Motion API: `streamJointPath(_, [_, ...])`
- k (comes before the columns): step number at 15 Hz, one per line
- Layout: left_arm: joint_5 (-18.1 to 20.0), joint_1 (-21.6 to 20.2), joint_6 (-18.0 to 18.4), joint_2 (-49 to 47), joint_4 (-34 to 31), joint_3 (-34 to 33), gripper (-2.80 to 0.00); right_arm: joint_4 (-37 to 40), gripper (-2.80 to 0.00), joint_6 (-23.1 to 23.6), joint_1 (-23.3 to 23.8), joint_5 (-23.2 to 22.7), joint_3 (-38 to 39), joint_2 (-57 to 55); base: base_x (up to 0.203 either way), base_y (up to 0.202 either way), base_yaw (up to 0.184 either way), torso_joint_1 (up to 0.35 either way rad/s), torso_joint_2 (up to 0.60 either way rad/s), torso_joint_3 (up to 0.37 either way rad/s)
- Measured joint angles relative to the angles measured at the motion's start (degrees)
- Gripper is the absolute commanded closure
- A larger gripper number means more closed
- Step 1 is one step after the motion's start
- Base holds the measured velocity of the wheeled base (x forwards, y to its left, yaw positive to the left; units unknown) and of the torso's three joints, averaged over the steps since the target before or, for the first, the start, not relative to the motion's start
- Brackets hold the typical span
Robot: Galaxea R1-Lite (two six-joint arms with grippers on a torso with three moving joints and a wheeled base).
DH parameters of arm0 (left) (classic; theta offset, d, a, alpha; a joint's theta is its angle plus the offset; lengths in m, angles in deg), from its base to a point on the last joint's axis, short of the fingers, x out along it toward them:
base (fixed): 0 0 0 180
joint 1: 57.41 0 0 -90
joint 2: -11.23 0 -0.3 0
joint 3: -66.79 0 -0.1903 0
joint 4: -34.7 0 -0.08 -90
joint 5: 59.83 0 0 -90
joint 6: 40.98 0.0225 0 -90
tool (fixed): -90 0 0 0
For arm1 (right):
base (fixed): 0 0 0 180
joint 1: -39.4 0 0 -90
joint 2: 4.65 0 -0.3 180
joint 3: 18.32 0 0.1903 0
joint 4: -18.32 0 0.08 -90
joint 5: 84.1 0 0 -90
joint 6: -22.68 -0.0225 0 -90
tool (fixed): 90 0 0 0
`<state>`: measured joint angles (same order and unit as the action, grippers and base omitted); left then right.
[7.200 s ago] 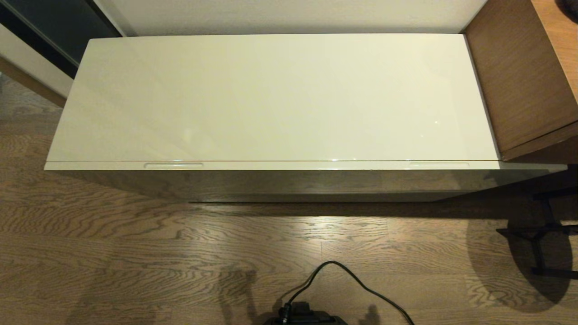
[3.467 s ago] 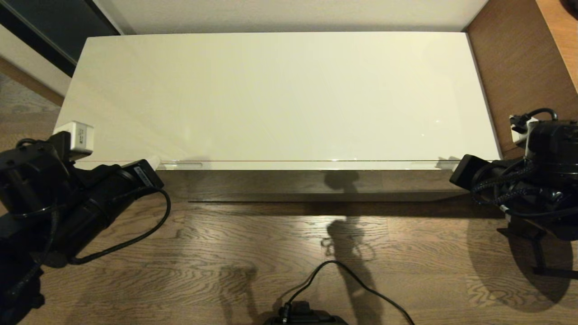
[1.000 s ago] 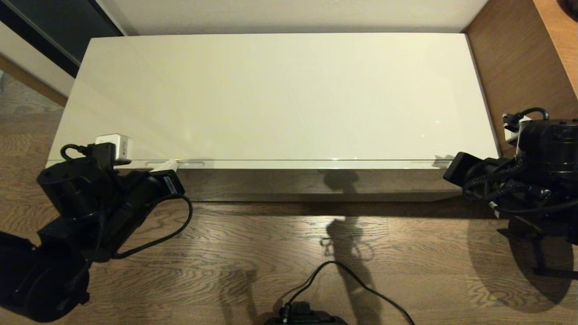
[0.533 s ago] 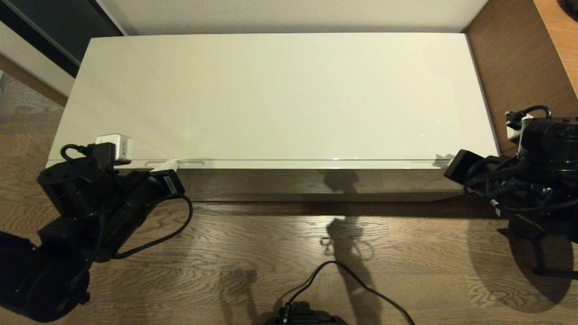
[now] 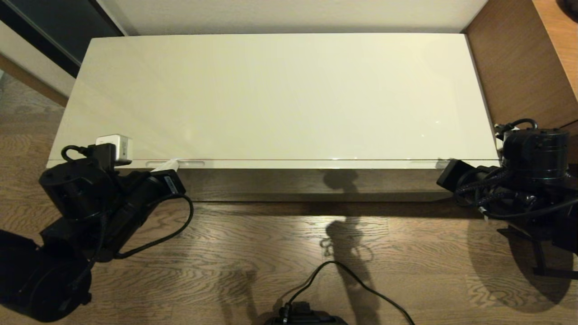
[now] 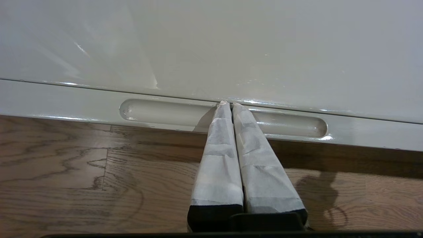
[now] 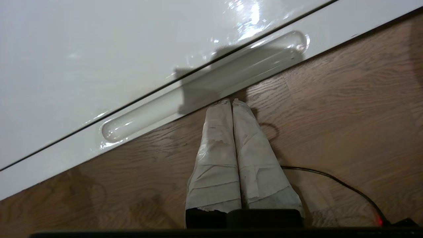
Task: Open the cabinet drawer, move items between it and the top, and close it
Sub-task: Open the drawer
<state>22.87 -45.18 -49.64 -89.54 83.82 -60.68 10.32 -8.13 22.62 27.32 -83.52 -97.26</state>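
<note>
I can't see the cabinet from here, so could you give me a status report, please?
Left gripper shut, tips in left slot handle. Right gripper shut, short of right handle. Cabinet drawer closed. Nothing blocking.

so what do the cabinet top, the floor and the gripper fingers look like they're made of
The top: likely lacquered or laminated board, glossy cream, since it mirrors highlights. The floor: wood or wood-look planks, matte brown, with visible grain and plank seams. The left gripper fingers: dark bases wrapped in pale, creased tape or cloth; which one is unclear.

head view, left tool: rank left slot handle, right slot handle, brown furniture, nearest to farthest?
From the left tool:
1. Left slot handle, at the tool's tips.
2. Right slot handle, far end of the drawer front.
3. Brown furniture, past the cabinet's right end.
</note>
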Motion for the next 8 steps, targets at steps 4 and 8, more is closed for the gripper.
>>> streamJointPath(4, [0.0,0.0,0.0,-0.1,0.0,0.0,0.0,1.3,0.0,1.4,-0.1,-0.2,-1.6,1.5,0.0,0.0,0.0,0.0,0.0,0.0])
streamJointPath(8, [0.0,0.1,0.0,-0.1,0.0,-0.1,0.0,-0.2,0.0,2.1,0.0,0.4,-2.9,2.7,0.0,0.0,0.0,0.0,0.0,0.0])
